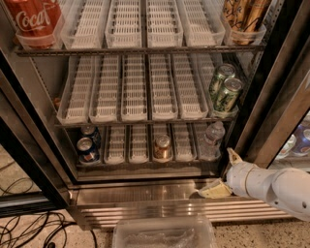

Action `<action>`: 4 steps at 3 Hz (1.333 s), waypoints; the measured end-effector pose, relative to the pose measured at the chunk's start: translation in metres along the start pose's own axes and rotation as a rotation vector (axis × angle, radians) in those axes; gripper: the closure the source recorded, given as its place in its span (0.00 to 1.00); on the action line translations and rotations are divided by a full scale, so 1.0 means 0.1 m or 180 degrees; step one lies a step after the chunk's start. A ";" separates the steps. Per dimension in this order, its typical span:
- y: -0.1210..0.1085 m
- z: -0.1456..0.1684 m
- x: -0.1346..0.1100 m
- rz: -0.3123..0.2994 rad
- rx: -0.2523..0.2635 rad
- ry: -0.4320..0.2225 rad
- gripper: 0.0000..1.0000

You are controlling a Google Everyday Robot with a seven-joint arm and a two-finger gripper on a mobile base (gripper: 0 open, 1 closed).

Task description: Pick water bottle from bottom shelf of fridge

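The water bottle point(211, 140) is small and clear and stands upright in the rightmost lane of the bottom shelf point(140, 145) of the fridge point(271, 72). My gripper point(224, 173) is on a white arm at the lower right, just outside the shelf, below and right of the bottle. It is open and empty: one finger points up near the door frame and the other lies low over the stainless sill point(135, 193). An orange-brown can point(162, 146) stands in a middle lane.
Two blue cans point(87, 147) stand at the bottom shelf's left. Two green cans point(224, 91) sit on the middle rack, right. Red Coca-Cola cans point(34, 19) are top left, tan cans point(244, 14) top right. A clear plastic container point(164, 235) lies on the floor in front. Cables point(29, 230) lie lower left.
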State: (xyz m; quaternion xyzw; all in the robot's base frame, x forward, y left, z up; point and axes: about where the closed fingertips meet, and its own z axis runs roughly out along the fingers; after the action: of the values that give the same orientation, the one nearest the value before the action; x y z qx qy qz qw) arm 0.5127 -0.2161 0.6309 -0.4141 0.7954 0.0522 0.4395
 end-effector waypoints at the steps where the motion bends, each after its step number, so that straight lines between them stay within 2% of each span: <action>1: 0.00 0.00 0.00 0.0000 0.0001 -0.0001 0.00; 2: -0.03 0.05 -0.04 0.0086 0.0113 -0.0139 0.00; 3: 0.06 0.17 -0.13 0.0280 0.0322 -0.0339 0.00; 4: 0.02 0.32 -0.31 0.0719 0.0971 -0.0637 0.00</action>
State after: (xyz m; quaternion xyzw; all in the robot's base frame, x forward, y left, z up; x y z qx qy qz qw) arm 0.5408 -0.1818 0.6335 -0.2437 0.7878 0.0210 0.5652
